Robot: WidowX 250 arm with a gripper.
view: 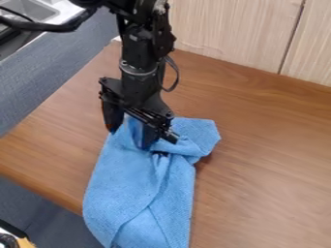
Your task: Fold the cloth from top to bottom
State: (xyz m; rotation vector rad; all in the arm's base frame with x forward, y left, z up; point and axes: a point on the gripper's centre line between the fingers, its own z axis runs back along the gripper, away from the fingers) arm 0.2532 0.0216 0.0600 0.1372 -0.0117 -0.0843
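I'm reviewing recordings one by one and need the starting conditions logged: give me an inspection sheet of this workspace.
Surface: brown wood-grain table.
Job's things: blue cloth, creased and bunched near its top, its lower left reaching past the table's edge.
Clutter: a black-and-yellow object, partly in view at the lower left corner.
Grippers: one black gripper, at the cloth's bunched upper part.
Cables: thick black cable at upper left; thin cable looping beside the arm.
Surroundings: pale wood panels behind; sink at upper left.
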